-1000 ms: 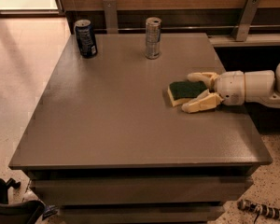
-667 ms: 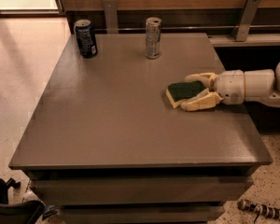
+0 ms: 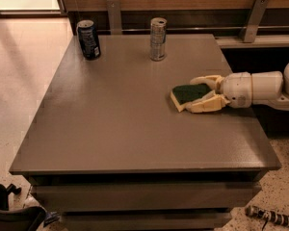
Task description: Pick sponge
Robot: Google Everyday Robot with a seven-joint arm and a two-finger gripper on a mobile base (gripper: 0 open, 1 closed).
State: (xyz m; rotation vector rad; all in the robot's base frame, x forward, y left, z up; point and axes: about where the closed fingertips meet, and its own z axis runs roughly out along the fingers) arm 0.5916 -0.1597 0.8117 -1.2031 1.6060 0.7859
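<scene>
The sponge (image 3: 185, 93), dark green on top over pale yellow foam, lies flat on the grey table (image 3: 120, 119) at its right side. My gripper (image 3: 196, 94) reaches in from the right on a white arm (image 3: 253, 89). Its two cream fingers (image 3: 205, 80) lie along the far and near sides of the sponge and touch both. The sponge's right end is hidden between the fingers, and it still rests on the table top.
A dark blue can (image 3: 88, 39) stands at the back left of the table and a silver can (image 3: 158, 39) at the back middle. A wooden wall with metal brackets (image 3: 252, 18) runs behind the table. The table's right edge is just under the arm.
</scene>
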